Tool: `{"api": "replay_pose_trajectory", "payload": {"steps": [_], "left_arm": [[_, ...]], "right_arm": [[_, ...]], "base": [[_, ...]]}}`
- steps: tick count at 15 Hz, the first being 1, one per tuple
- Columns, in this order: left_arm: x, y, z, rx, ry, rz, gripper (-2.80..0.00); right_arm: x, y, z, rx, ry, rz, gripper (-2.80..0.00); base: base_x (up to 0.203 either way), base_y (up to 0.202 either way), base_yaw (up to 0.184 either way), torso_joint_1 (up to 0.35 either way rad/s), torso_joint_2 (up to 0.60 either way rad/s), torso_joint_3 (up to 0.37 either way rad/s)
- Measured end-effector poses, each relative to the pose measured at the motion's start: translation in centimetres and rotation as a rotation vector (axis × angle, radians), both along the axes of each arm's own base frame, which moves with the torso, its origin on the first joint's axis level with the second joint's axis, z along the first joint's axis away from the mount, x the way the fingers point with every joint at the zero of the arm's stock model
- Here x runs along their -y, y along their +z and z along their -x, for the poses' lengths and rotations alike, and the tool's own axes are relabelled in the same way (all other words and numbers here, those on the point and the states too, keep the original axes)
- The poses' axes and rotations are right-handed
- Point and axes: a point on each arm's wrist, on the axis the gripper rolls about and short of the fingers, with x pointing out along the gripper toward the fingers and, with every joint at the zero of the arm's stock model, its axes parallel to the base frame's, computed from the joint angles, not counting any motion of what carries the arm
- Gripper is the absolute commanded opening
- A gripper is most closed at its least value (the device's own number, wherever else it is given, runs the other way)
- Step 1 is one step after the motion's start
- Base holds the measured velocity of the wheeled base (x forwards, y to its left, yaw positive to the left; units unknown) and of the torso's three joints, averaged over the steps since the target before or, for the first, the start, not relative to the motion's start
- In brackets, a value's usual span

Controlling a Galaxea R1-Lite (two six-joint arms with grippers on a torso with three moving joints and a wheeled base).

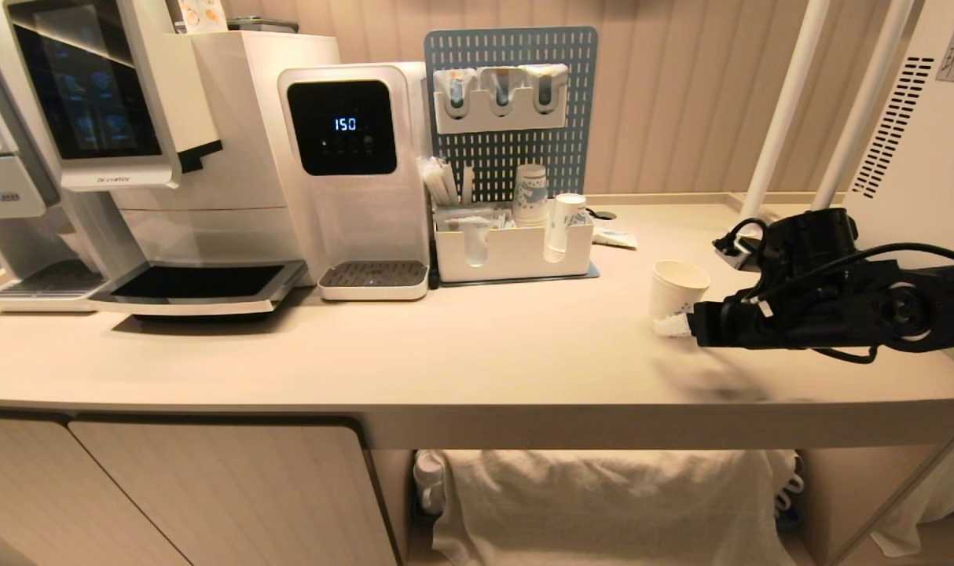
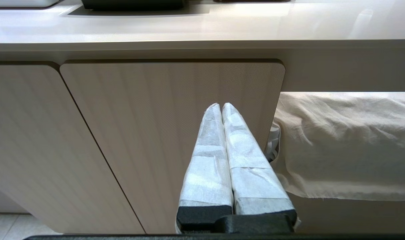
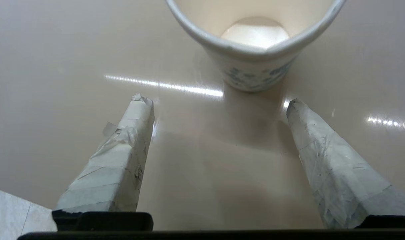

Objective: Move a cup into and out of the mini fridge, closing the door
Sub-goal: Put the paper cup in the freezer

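The cup [image 1: 678, 289], a white paper cup with a blue print low on its side, stands upright and empty on the beige counter [image 1: 477, 346], right of centre. My right gripper [image 1: 673, 324] reaches in low from the right and is open. In the right wrist view its taped fingertips [image 3: 140, 103] stop just short of the cup [image 3: 256, 66], which is between them but farther out, untouched. A white box with vent slots [image 1: 917, 134] at the right edge looks like the mini fridge's side; the door is out of view. My left gripper [image 2: 221, 106] hangs shut before a cabinet door [image 2: 155, 133] below the counter.
A coffee machine [image 1: 155, 157] and a water dispenser [image 1: 351, 173] line the back left. A pegboard organiser [image 1: 516, 236] holds stacked cups. Two white poles [image 1: 823, 102] and a black cable [image 1: 740, 236] stand behind my right arm. Cloth [image 1: 603, 503] hangs under the counter.
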Motion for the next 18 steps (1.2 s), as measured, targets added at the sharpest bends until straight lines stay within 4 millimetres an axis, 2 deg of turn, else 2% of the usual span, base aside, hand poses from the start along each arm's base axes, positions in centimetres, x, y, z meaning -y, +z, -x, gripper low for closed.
{"api": "replay_pose_trajectory", "payload": {"steps": [10, 17, 18], "left_arm": [[0.0, 0.0, 0.0, 0.000, 0.000, 0.000, -2.80], [0.0, 0.0, 0.0, 0.000, 0.000, 0.000, -2.80], [0.0, 0.0, 0.0, 0.000, 0.000, 0.000, -2.80]], "right_arm": [[-0.3, -1.6, -2.9, 0.227, 0.103, 0.224, 0.00], [-0.3, -2.5, -4.9, 0.335, 0.074, 0.272, 0.00], [-0.2, -2.6, -5.0, 0.338, 0.068, 0.269, -2.80]], "base": [[0.000, 0.000, 0.000, 0.000, 0.00, 0.000], [0.000, 0.000, 0.000, 0.000, 0.00, 0.000], [0.000, 0.000, 0.000, 0.000, 0.00, 0.000]]}}
